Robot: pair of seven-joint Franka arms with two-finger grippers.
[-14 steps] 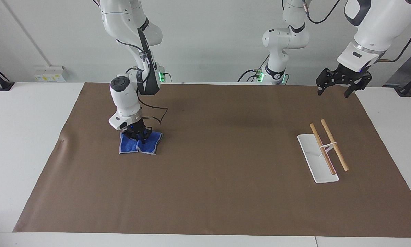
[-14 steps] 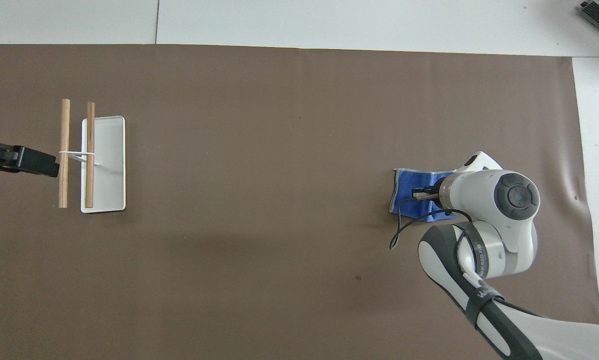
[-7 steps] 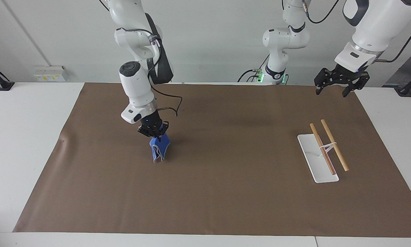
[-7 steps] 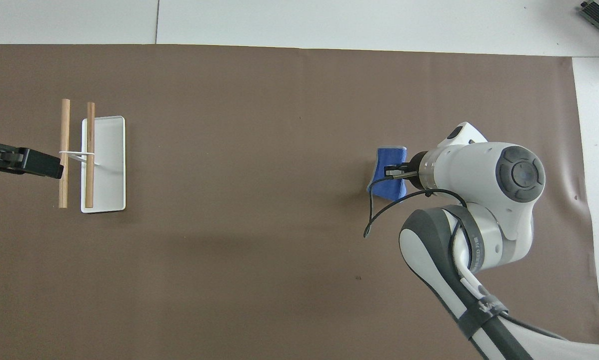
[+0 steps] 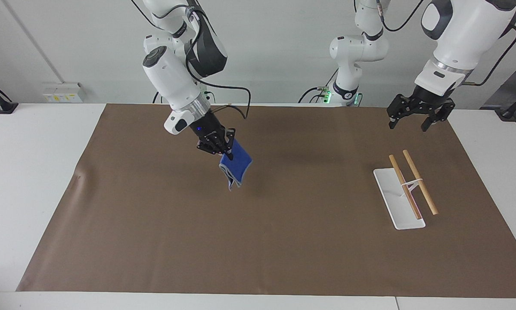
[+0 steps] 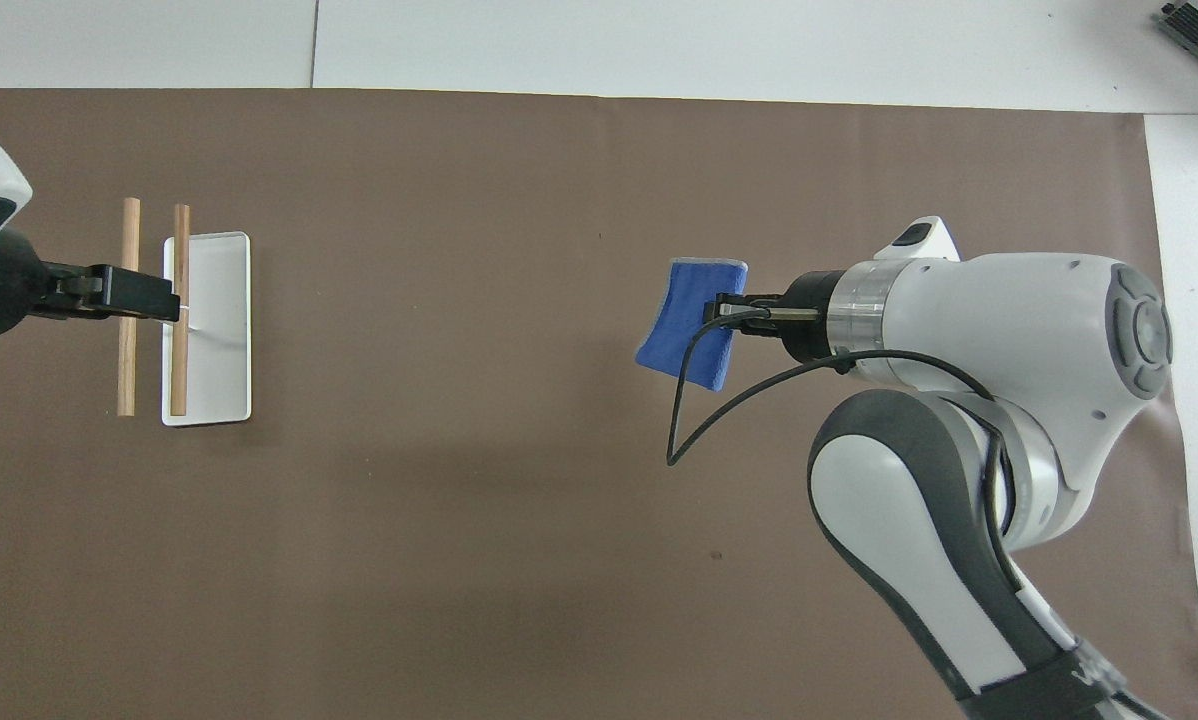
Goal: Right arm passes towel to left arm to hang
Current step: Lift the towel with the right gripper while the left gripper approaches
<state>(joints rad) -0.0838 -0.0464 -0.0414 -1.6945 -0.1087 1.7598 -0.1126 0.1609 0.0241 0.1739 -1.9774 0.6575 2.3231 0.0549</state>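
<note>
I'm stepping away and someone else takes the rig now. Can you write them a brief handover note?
Right gripper: shut on the towel, which hangs clear of the brown mat.
Left gripper: jaws open, empty, in the air toward the left arm's end of the table.
Rack: two wooden bars on a white base, standing on the mat at the left arm's end, nothing hung on it.
Done: towel picked up.
Left: carry it across, hand it to the left gripper, hang it on the rack.
</note>
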